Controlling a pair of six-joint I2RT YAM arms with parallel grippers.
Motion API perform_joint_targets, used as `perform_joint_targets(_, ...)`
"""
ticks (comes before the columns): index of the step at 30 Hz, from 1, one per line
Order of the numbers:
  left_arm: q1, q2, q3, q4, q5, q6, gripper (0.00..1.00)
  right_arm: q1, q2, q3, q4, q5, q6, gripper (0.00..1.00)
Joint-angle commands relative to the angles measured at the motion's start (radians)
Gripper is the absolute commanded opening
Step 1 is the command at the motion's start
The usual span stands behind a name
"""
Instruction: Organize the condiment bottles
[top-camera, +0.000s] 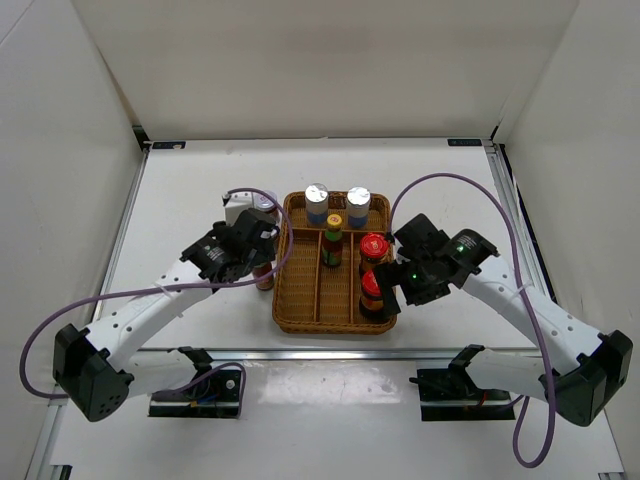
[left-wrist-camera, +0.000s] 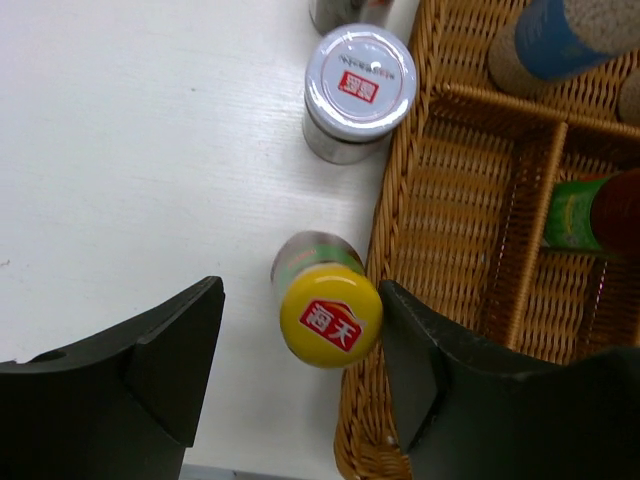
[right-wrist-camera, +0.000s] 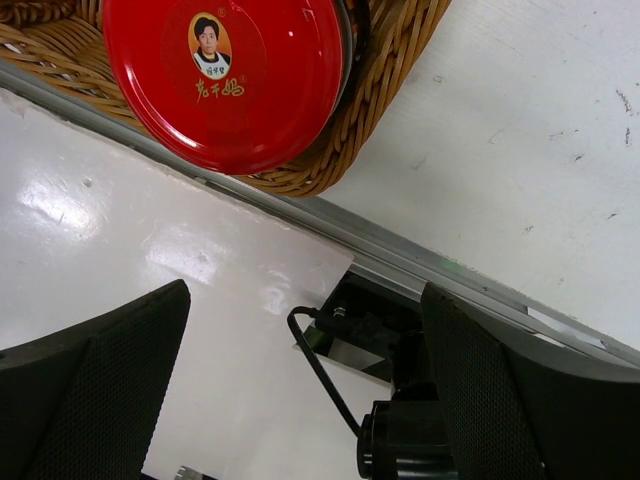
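White tabletop (top-camera: 200, 200) boxed in by plain white walls (top-camera: 320, 60), with a metal rail (top-camera: 330, 355) running along the near edge. Pretty bare setup.

Going from the left: the left tool (left-wrist-camera: 300, 295) is straddling a yellow-capped bottle (left-wrist-camera: 325, 315) that stands on the tabletop right against the outside of the wicker tray (top-camera: 300, 300). The fingers are partly apart and there's a visible gap on the left side, so it isn't clamped. Just behind it is a white-lidded jar (left-wrist-camera: 358, 90). A second jar (left-wrist-camera: 345, 10) is cut off by the top edge. From overhead, the arm hides most of this bunch.

Inside the tray there are two silver-capped bottles (top-camera: 317, 203) in the back section, another yellow-capped one (top-camera: 333, 238) in a middle lane, and two red-capped bottles (top-camera: 373, 247) in the right lane.

The right tool (right-wrist-camera: 303, 300) is spread wide with nothing in it, hanging over the rail just off the tray's near right corner. The nearer red cap (right-wrist-camera: 225, 80) is cropped at the top of its view. I can't read any labels.
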Motion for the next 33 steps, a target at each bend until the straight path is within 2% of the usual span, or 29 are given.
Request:
perform_joint_targets(1,0.024,-0.014,0.002,0.055,-0.027,0.046,0.73,-0.004,0.004,0.008,0.012,-0.014,-0.016,0.99)
perform_joint_targets(3,0.051,-0.004,0.002,0.079,0.001,0.066,0.77,-0.004,0.004,0.008,0.012,-0.014,-0.016,0.99)
perform_joint_targets(4,0.051,-0.004,0.002,0.079,0.001,0.079,0.82,-0.004,0.004,0.008,0.012,-0.023,-0.016,0.99)
perform_joint_targets(7,0.074,0.005,0.002,0.089,0.033,0.09,0.84,-0.004,0.004,0.008,0.012,-0.023,-0.016,0.99)
perform_joint_targets(9,0.074,0.005,0.002,0.089,0.055,0.09,0.8,-0.004,0.004,0.008,0.012,-0.023,-0.016,0.99)
perform_joint_targets(10,0.074,0.005,0.002,0.089,0.055,0.09,0.77,-0.004,0.004,0.008,0.012,-0.023,-0.016,0.99)
perform_joint_targets(12,0.074,0.005,0.012,0.098,0.064,0.09,0.64,-0.004,0.004,0.008,0.012,-0.023,-0.016,0.99)
perform_joint_targets(13,0.074,0.005,0.012,0.098,0.077,0.099,0.56,-0.004,0.004,0.008,0.012,-0.023,-0.016,0.99)
perform_joint_targets(14,0.074,0.005,0.021,0.098,0.094,0.099,0.44,-0.004,0.004,0.008,0.012,-0.023,-0.016,0.99)
perform_joint_targets(17,0.074,-0.004,0.032,0.098,0.137,0.11,0.31,-0.004,0.004,0.008,0.012,-0.023,-0.016,0.99)
perform_joint_targets(19,0.074,-0.029,0.042,0.089,0.15,0.11,0.27,-0.004,0.004,0.008,0.012,-0.023,-0.016,0.99)
perform_joint_targets(24,0.074,-0.083,0.12,0.052,0.159,0.132,0.11,-0.004,0.013,0.008,0.012,-0.023,-0.016,0.99)
perform_joint_targets(29,0.065,-0.072,0.329,-0.055,0.15,0.162,0.11,-0.004,0.013,0.008,0.012,-0.032,-0.016,0.99)
perform_joint_targets(33,0.033,-0.049,0.45,-0.077,0.16,0.198,0.11,-0.004,0.013,0.008,0.012,-0.023,-0.016,0.99)
